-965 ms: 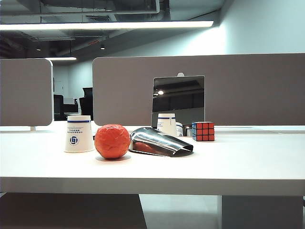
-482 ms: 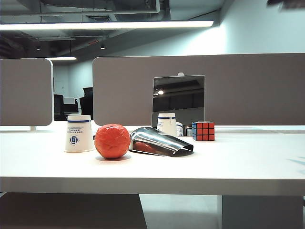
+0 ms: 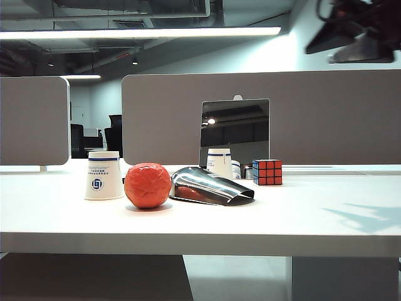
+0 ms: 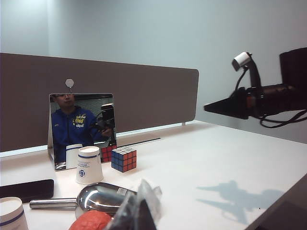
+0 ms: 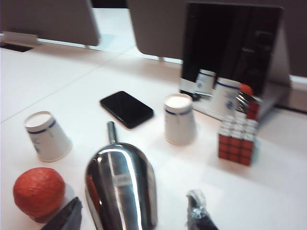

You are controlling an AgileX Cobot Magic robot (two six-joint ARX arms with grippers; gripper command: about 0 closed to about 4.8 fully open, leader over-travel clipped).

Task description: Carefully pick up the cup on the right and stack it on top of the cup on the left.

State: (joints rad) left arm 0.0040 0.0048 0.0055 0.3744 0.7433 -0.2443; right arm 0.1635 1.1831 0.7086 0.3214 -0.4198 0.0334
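Cups first: nothing is stacked yet. On the counter (image 5: 297, 191), the left cup (image 5: 45, 136) and right cup (image 5: 179, 119) stand upside down, well apart. My right end effector (image 5: 136, 215) hovers above, fingers apart, empty. Left end effector (image 4: 136, 215): closed, empty.

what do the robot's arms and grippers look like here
The right arm is black, ending in a dark tapered right gripper, with a small white-capped part on a stalk above it and black cables looping underneath. The left gripper shows dark fingers wrapped in crinkled clear plastic.
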